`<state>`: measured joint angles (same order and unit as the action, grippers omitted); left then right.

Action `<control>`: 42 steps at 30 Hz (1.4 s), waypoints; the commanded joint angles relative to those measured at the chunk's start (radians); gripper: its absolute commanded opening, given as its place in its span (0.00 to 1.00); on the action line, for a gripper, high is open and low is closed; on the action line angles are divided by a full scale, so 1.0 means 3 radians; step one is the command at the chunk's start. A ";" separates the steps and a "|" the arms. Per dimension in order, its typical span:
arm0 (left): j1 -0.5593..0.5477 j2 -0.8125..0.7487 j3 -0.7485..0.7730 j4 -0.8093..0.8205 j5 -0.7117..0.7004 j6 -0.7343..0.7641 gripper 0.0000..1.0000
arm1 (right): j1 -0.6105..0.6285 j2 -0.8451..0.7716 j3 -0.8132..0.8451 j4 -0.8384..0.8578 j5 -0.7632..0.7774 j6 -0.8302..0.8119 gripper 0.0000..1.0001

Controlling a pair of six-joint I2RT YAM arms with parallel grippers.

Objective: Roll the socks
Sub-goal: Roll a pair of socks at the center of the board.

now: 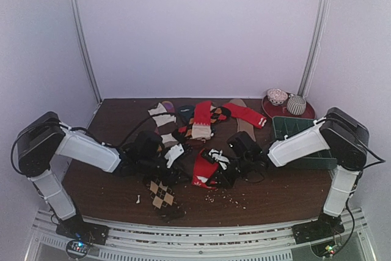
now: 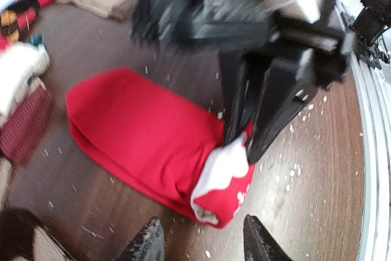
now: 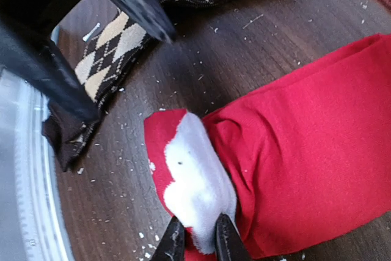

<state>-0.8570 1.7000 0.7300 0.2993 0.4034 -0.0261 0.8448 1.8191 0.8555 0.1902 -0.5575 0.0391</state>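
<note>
Fleck-strewn tabletop is carrying the red sock, whose white end the right pincer is clenching, probably to begin rolling, while the left pincer is hovering released facing it, the argyle sock lying beyond.

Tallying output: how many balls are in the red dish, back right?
2: pale spotted ball left in the round red dish, grey ribbed ball right of it; none looks hidden.

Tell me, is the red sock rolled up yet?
Not yet. The red sock lies mostly flat on the table; only its white end is bunched, pinched by the right gripper.
</note>
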 commanded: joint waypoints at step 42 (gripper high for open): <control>-0.0125 0.1049 0.0479 0.0569 0.0696 0.0045 0.00 | -0.0500 0.0640 0.0586 -0.1553 -0.0882 0.0081 0.21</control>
<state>-0.8902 1.9900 0.8604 0.4629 0.6365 0.0280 0.6910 1.9900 1.0981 -0.2481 -0.9550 0.0525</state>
